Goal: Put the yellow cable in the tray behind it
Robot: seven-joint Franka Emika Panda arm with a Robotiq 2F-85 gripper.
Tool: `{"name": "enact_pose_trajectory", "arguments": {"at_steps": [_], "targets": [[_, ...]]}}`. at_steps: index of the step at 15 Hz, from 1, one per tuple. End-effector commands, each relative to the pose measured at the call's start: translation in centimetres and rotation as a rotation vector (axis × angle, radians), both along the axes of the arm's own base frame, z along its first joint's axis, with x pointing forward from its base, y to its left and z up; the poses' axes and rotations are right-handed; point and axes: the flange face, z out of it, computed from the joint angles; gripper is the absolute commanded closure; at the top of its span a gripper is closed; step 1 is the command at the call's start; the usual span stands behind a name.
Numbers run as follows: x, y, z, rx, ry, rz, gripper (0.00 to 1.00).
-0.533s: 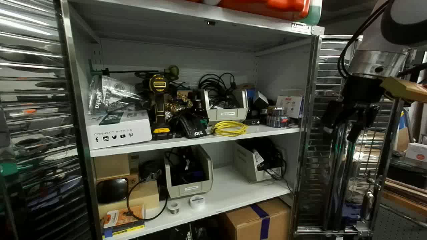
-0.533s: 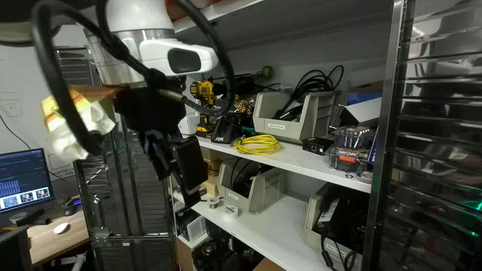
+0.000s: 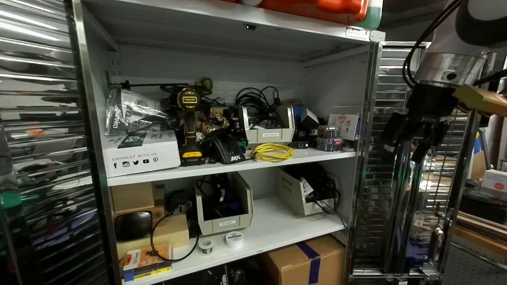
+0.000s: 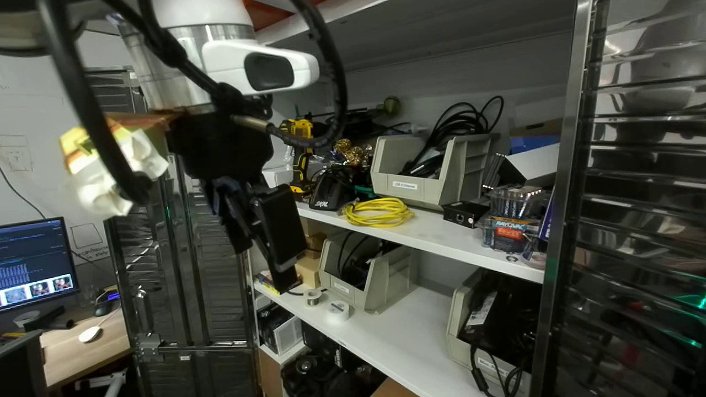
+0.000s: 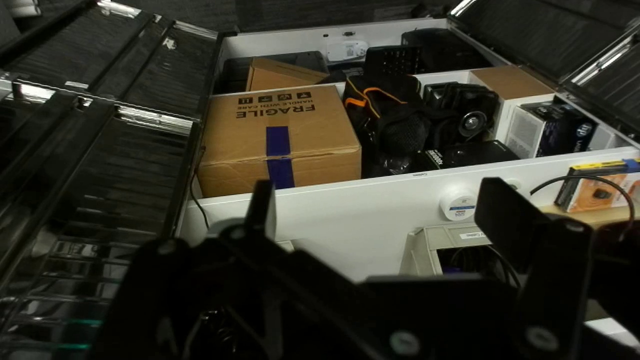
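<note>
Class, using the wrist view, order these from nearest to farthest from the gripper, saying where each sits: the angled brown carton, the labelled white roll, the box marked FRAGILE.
1. Labelled white roll: right of centre, on the shelf.
2. Box marked FRAGILE: left of centre, below that shelf.
3. Angled brown carton: left of centre, beyond the FRAGILE box.

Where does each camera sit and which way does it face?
In an exterior view: before the cabinet, facing in; arm, hand at right.
In an exterior view: nearer the batteries, angled along the shelves; arm, hand at left.
Wrist view: on the wrist, facing lower shelves, upside down; fingers show.
Both exterior views share the yellow cable.
</note>
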Motion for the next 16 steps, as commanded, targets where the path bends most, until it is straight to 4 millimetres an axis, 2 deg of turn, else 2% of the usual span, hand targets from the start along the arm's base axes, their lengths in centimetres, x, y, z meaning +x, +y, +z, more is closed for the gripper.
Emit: {"name": "enact_pose_trajectory", "arguments": {"at_steps": [1,5,9,10,16], "targets": [[0.0,0.0,0.0,0.000,0.001,0.000,0.00],[3.2,-0.3,-1.6,-0.004,0.004,-0.020,0.00],[8.6,-0.8,-3.5,-0.012,-0.019,-0.047,0.00],[10.4,-1.0,-3.9,-0.012,-0.040,-0.063,0.00],[18.2,0.2,-3.7,0.031,-0.167,-0.128,0.00]]}}
